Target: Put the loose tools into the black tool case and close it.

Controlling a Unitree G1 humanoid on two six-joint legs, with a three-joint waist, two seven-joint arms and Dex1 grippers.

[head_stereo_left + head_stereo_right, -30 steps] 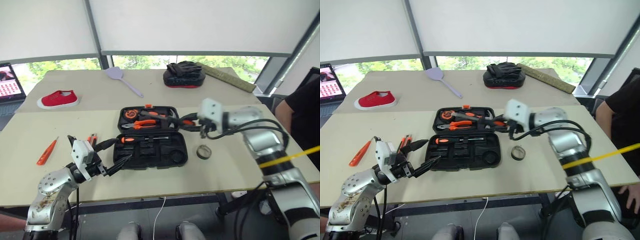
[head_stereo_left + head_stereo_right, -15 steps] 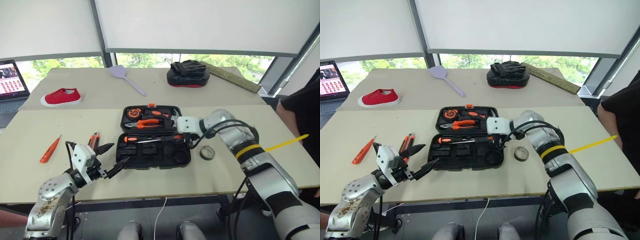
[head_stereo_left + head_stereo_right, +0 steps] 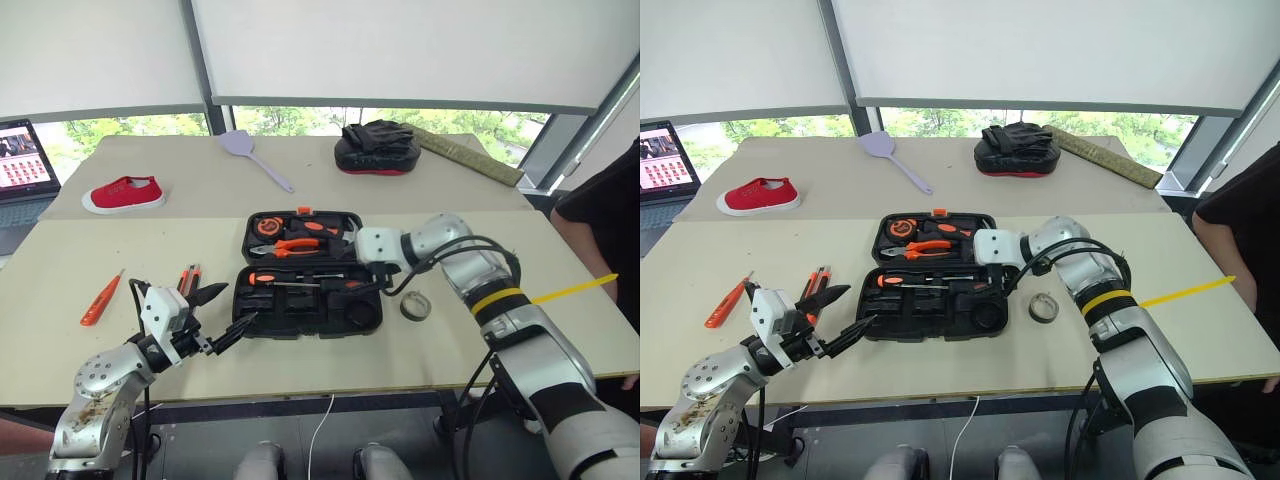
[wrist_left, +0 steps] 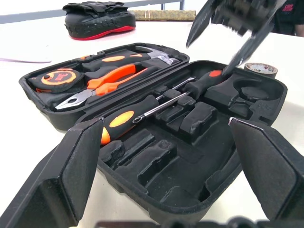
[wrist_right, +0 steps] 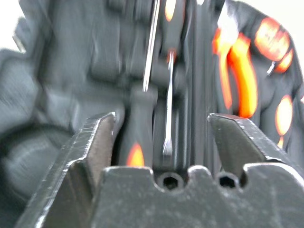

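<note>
The two head cameras are looking forward and down from above the bench's (image 3: pixel 420 370) near edge, both taking in the open black tool case (image 3: pixel 300 275) at its middle. The left wrist camera is peering low and close across the case (image 4: pixel 190 142) from its near-left corner. The right wrist camera is hovering very close over the case's (image 5: pixel 57 66) slots.

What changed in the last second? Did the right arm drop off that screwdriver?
Yes. The right pincer lowered the second long screwdriver into the black tool case, let go and now stands open just above it. The left pincer stayed open by the case's left front corner. The tape roll, utility knife and small orange screwdriver still lie outside.
</note>
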